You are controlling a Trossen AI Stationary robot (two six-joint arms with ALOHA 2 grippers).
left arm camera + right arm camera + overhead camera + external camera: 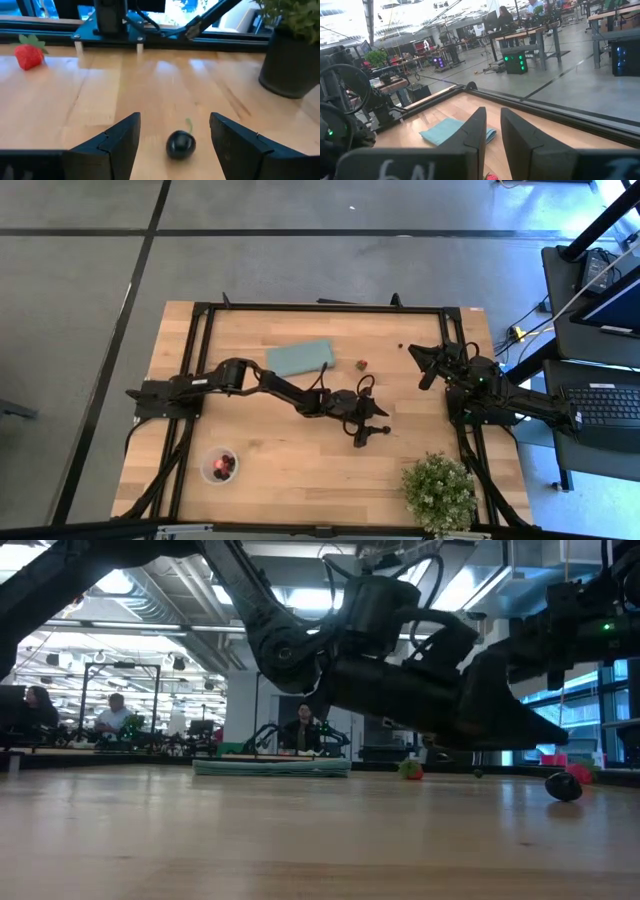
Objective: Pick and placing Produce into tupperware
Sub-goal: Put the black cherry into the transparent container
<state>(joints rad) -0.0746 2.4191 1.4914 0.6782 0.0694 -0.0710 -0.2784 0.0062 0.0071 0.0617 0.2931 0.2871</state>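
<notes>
Dark berry (180,144) between left gripper (175,137) open jaws, tupperware (219,465) contents indistinct

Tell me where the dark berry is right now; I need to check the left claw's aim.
The dark berry lies on the table between the left claw's open fingers in the left wrist view; from above, that claw sits right of centre, short of the potted plant.

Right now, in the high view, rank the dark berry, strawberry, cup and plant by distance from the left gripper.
From the left gripper:
1. Dark berry, between its open fingers.
2. Strawberry, toward the far edge.
3. Plant, near right corner.
4. Cup, near left, holding berries.
</notes>
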